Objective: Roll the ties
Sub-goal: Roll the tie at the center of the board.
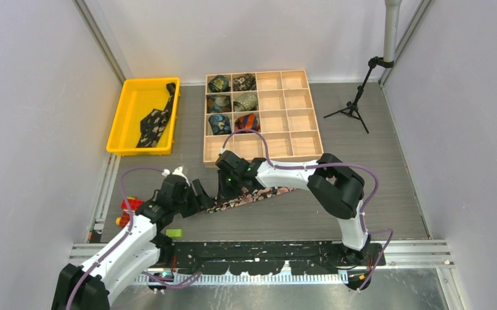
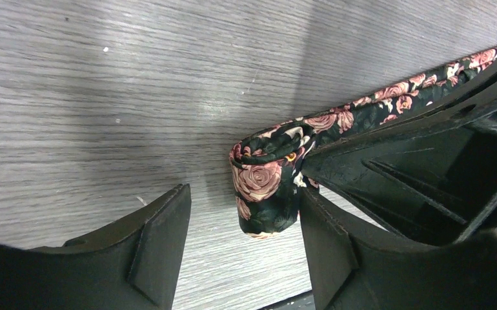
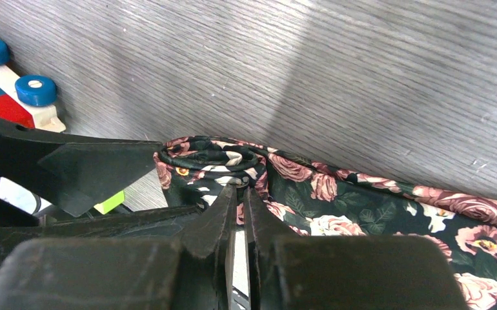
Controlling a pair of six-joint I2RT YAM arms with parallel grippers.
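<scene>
A dark tie with pink roses [image 1: 259,196] lies on the grey table, its left end rolled into a small coil [image 2: 265,187]. My right gripper [image 3: 239,188] is shut, its tips pinching the fabric at the coil's [image 3: 207,158] edge. From the left, my open left gripper [image 2: 243,213] straddles the coil, which sits close to its right finger [image 2: 326,239] and apart from the left one. In the top view the left gripper [image 1: 201,194] and right gripper [image 1: 228,187] meet at the tie's left end. A second dark patterned tie [image 1: 155,121] lies unrolled in the yellow tray [image 1: 126,116].
A wooden compartment box [image 1: 291,123] at the back holds several rolled ties [image 1: 233,103] in its left cells. A toy with blue wheels [image 3: 13,97] and a green block [image 1: 173,232] lie near the left arm. A small black tripod [image 1: 352,106] stands back right.
</scene>
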